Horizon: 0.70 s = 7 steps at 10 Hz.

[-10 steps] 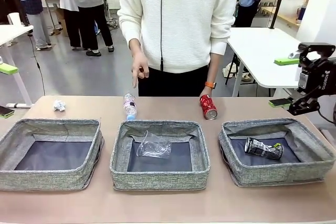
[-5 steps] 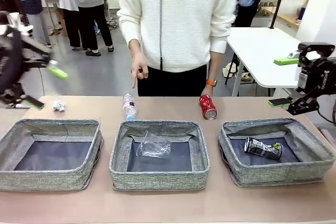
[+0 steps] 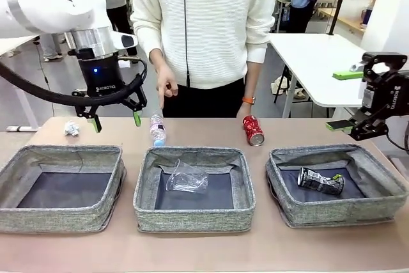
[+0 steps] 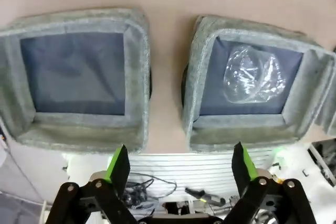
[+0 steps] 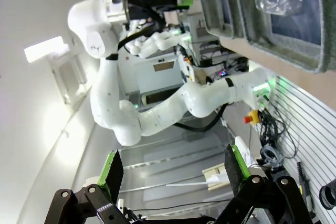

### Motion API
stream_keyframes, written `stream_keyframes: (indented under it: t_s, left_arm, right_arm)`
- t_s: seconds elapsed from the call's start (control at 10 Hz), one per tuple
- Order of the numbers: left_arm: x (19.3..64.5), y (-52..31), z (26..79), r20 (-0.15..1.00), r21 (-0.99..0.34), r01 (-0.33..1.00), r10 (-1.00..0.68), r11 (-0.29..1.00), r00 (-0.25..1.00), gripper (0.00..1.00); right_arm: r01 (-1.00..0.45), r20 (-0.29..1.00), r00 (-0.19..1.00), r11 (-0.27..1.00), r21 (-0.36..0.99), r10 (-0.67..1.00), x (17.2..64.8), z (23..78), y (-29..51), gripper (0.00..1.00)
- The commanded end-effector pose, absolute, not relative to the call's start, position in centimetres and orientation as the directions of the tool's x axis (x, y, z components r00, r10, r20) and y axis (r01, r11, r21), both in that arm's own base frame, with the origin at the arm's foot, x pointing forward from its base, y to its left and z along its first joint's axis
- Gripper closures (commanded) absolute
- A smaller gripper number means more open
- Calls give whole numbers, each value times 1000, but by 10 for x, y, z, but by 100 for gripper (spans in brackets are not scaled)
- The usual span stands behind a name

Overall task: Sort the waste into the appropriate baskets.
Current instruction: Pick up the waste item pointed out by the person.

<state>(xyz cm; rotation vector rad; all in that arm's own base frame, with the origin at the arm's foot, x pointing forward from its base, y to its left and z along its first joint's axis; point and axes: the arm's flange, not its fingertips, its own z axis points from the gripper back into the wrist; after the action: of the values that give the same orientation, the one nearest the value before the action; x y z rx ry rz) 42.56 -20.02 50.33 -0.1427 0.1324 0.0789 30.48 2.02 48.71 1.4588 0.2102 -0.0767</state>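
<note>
We found the left gripper [image 3: 116, 122] wide open and empty, hovering between the paper ball [image 3: 72, 129] and the bottle [image 3: 158, 130] behind the baskets [image 3: 192, 153], and judged that a one-sided nudge could roll the bottle away.

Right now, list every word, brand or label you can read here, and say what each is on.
"ROBOTIQ": on the body of the left gripper.
"ROBOTIQ": printed sideways on the body of the right gripper, faint.
Too small or blurred to read: the print on the red can, the crushed can and the bottle.
</note>
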Motion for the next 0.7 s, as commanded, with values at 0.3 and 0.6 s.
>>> stream_keyframes:
  t_s: [0.3, 0.6]
  left_arm:
    - [478, -208, 476, -15, -240, -171, 173, 955, 985, 0]
    - [520, -223, 434, 311, -326, -106, 212, 939, 926, 0]
  right_arm:
    - [167, -175, 981, 95, 981, 79, 306, 490, 21, 0]
    - [167, -175, 981, 95, 981, 79, 306, 490, 21, 0]
